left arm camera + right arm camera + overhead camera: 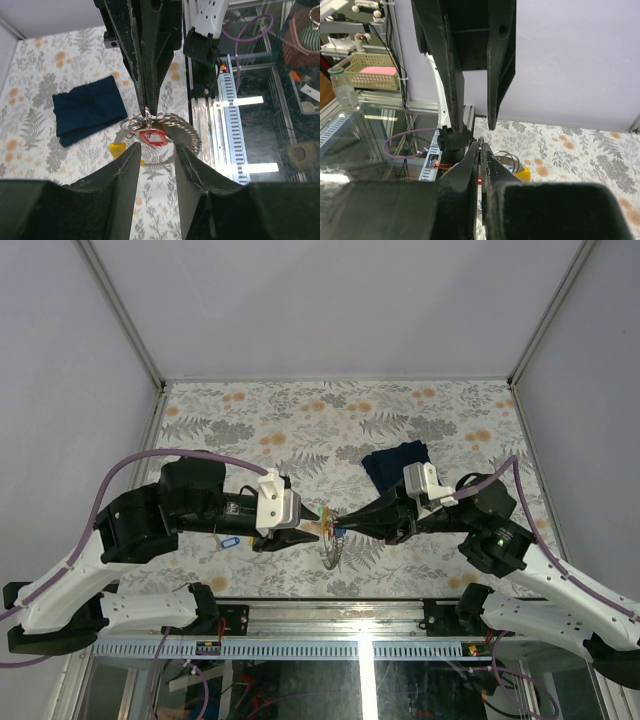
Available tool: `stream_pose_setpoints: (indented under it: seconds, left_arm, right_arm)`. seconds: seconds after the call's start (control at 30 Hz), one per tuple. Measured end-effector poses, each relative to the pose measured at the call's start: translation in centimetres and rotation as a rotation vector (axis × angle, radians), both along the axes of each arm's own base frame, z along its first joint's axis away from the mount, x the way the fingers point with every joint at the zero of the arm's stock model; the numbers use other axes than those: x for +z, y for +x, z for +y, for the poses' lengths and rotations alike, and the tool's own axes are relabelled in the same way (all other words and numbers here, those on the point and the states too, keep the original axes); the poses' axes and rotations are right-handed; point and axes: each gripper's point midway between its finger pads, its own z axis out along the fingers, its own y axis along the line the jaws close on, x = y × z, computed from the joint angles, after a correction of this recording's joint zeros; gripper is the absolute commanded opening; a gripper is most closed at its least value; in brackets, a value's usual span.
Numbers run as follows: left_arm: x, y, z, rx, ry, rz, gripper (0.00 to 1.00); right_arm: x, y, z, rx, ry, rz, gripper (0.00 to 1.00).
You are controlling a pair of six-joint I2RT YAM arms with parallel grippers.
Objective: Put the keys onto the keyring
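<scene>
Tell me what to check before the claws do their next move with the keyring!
1. Right claw pinching the keyring: ok, it is shut on the rim.
2. Left claw open: ok, jaws apart and facing the ring.
3. Key in the left claw: not ok, nothing is between its jaws.
4. All keys on the ring: not ok, a blue-tagged key lies on the table beside the left arm.
5. Keyring lifted off the table: ok, it hangs in the air.
6. Navy cloth out of the way: ok, it lies apart from the ring.
</scene>
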Motion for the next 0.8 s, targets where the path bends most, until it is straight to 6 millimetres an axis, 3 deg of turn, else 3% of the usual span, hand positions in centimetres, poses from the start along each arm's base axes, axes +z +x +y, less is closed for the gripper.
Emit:
stream_pose_setpoints:
  seconds: [0.37, 0.8]
  left_arm:
    - [1.9, 0.0, -1.4, -0.029, -0.108, -0.034, 0.32]
    - [1.7, -0.4, -2.0, -0.068, -0.109, -0.022, 0.26]
  right_arm:
    - [1.0, -1.0, -0.2, 0.049, 0.027, -0.001, 0.00]
    - [1.6, -1.5, -0.7, 0.054, 0.046, -0.012, 0.00]
